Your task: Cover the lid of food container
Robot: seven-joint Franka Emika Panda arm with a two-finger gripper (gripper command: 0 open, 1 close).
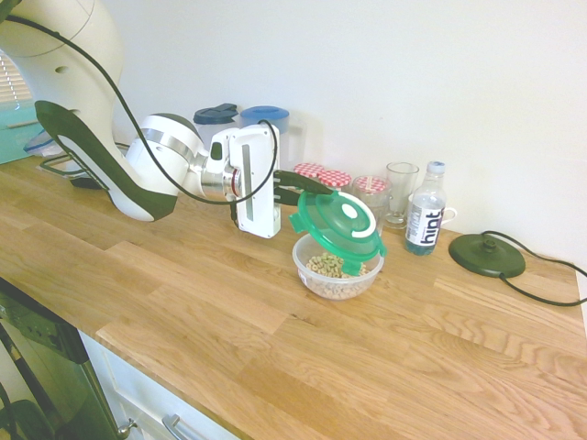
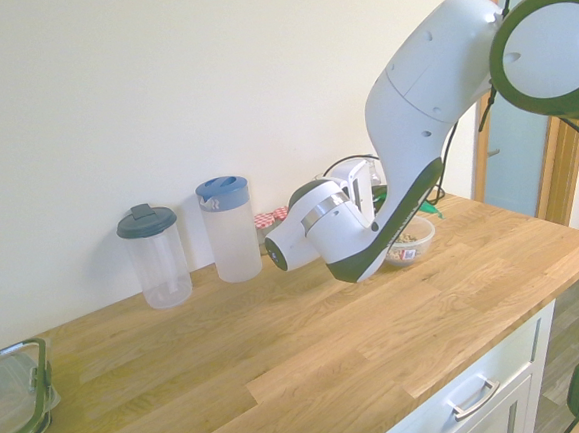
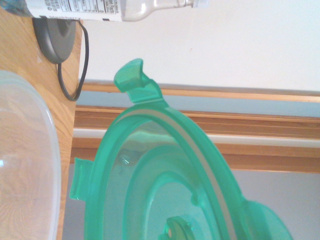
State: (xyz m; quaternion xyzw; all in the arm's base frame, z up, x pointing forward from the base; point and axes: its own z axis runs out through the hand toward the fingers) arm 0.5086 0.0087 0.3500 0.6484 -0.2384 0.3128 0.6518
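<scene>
Claw (image 1: 295, 183) clamped on lid (image 1: 337, 223) edge, pointing level; lid tilted, low rim just above food container (image 1: 337, 267) at table (image 1: 275, 312) centre, right of arm. Risk: tilted approach seats one side only, tabs miss rim, or shoves container toward bottle (image 1: 426, 211) & spills contents.

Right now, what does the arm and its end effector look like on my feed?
The arm is glossy white with rounded segments, a dark green-black band along the underside of one link and a silver ring at the wrist. A thin black cable runs along it to the boxy white end effector, which has dark fingers.
</scene>
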